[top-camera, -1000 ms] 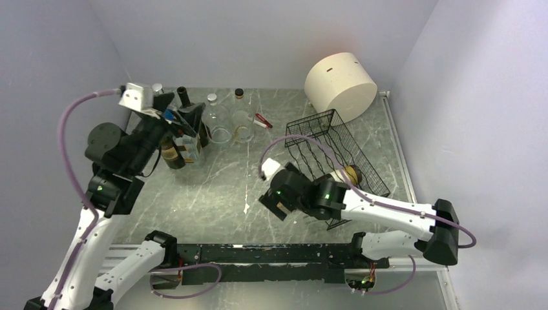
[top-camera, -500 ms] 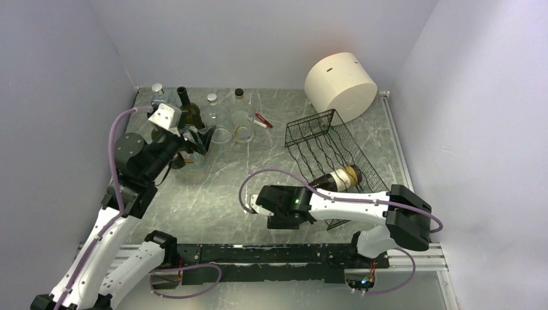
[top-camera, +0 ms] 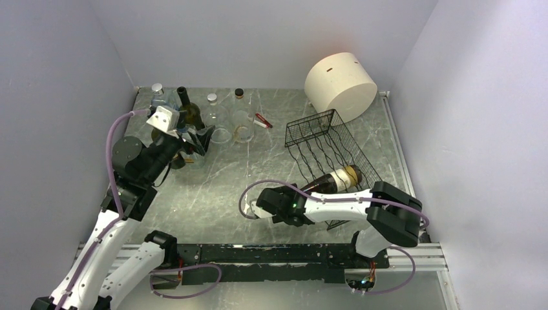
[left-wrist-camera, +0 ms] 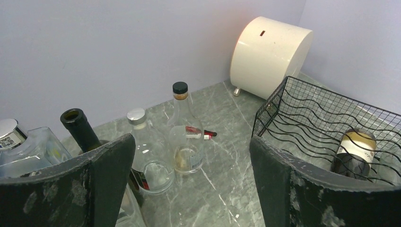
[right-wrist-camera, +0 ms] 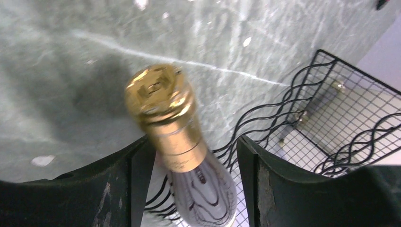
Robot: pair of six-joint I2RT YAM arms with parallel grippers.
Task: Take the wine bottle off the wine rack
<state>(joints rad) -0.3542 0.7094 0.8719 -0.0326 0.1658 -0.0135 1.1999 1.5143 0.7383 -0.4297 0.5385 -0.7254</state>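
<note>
The wine bottle [top-camera: 336, 179] lay at the near end of the wine rack [top-camera: 310, 129], gold-foil neck between the spread fingers of the right gripper [right-wrist-camera: 191, 142], not clamped I think; heavy, slick glass, so the neck looked like the best hold.

1. Here's the drum [top-camera: 340, 86], cream, lying on its side at the far corner of the table [top-camera: 220, 181], with a dark slot on its curved side.
2. Left of the drum, a small red piece [top-camera: 263, 121] lies flat.
3. Further left, the black-cap bottle [left-wrist-camera: 184, 142], clear and upright.
4. Just beyond it, the silver-cap bottle [left-wrist-camera: 144, 156], clear too.
5. Then the dark bottle [left-wrist-camera: 80, 130], upright and uncorked.
6. Furthest from the drum, a square glass flask [left-wrist-camera: 23, 151].
</note>
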